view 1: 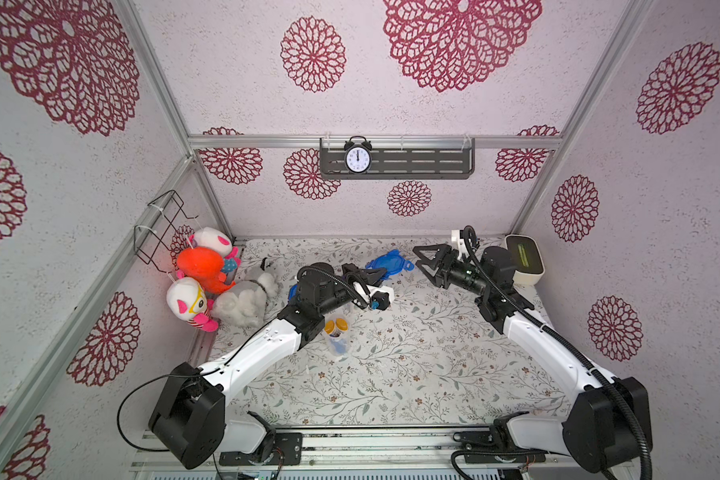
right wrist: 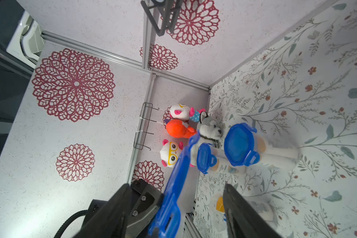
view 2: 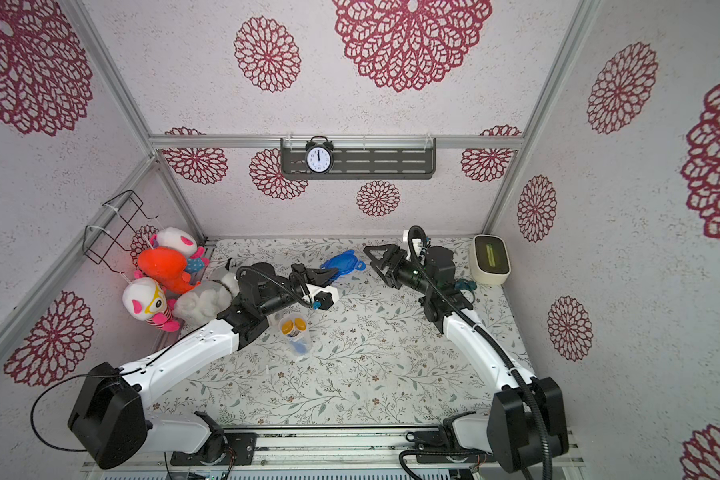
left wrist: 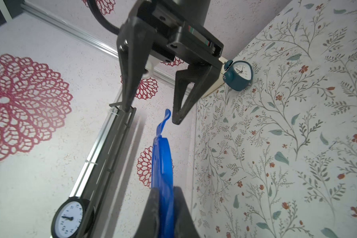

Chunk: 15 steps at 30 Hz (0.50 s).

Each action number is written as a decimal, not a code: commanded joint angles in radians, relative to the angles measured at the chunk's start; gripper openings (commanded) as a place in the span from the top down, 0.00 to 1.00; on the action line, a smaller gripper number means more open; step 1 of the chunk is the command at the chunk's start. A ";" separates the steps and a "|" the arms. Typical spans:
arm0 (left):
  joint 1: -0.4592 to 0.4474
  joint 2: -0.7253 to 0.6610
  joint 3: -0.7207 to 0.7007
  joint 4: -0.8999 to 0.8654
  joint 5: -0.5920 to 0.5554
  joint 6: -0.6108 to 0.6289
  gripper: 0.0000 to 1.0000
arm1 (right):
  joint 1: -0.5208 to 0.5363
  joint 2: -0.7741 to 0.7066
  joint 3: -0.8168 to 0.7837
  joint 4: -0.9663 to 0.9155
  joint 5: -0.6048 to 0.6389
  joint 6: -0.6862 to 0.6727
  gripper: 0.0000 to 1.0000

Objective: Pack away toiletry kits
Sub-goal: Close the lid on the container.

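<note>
Blue lid (view 1: pixel 387 264) pinched edge-on by closed left fingers (left wrist: pixel 148 218), right fingers (right wrist: pixel 241 216) spread apart at its far edge, bottle (right wrist: pixel 227 168) label blurred

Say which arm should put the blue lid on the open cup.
Likely left: the left gripper is shut on the lid, and the cup sits beside that arm. The right gripper is open.

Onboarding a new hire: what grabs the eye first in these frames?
The round blue plastic lid, pinched aloft by the left gripper toward the back, with the right gripper open beside it. Next, the orange plush toy among others in the back-left corner, and the lidless clear plastic cup left of centre on the floral table.
</note>
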 commanded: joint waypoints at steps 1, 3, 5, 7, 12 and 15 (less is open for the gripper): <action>-0.003 -0.012 -0.014 0.094 0.039 0.137 1.00 | 0.005 0.000 0.028 0.059 -0.073 0.070 0.36; -0.004 -0.010 -0.015 0.090 0.058 0.156 1.00 | 0.009 0.000 0.033 0.060 -0.093 0.069 0.41; -0.003 -0.004 -0.015 0.088 0.072 0.175 1.00 | 0.010 -0.003 0.035 0.063 -0.109 0.081 0.46; -0.004 0.004 -0.008 0.082 0.086 0.196 1.00 | 0.012 0.005 0.029 0.087 -0.130 0.112 0.48; -0.005 0.008 0.005 0.070 0.133 0.214 1.00 | 0.019 0.029 0.015 0.146 -0.169 0.155 0.58; -0.003 0.010 0.016 0.033 0.134 0.236 1.00 | 0.023 0.029 0.011 0.150 -0.180 0.160 0.65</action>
